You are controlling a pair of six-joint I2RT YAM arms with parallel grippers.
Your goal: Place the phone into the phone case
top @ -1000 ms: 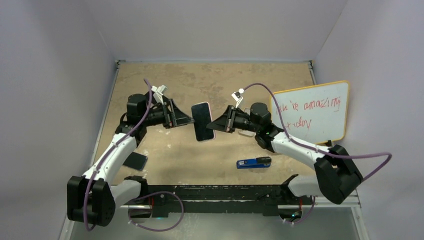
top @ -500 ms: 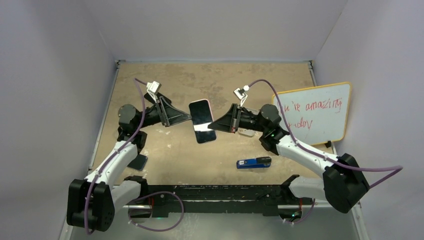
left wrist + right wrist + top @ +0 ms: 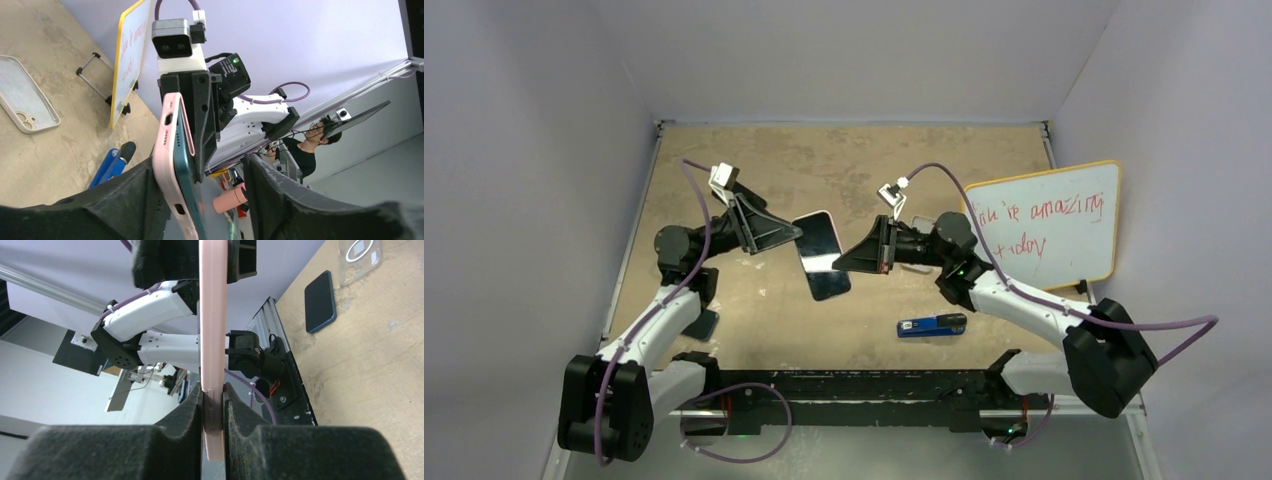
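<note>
A phone (image 3: 822,256) hangs in the air over the middle of the table, screen up and tilted. It sits in a pink phone case (image 3: 167,150), and its teal edge (image 3: 184,165) stands a little out of the case near the lower corner. My right gripper (image 3: 844,258) is shut on the case's right long edge (image 3: 212,340), both pads pressed against it (image 3: 214,395). My left gripper (image 3: 796,235) reaches over the opposite edge and is open (image 3: 200,170). One finger (image 3: 135,195) lies against the pink back. The other finger (image 3: 280,190) stands well apart.
A clear case (image 3: 27,100) lies flat on the table, and another clear case (image 3: 360,255) lies beside a dark phone (image 3: 319,301). A blue tool (image 3: 932,325) lies near the front. A yellow-framed whiteboard (image 3: 1044,225) stands at the right.
The phone has risen and tilted, its near end swinging left. My left gripper has come over its left edge and its jaws have narrowed. My right gripper keeps its grip.
</note>
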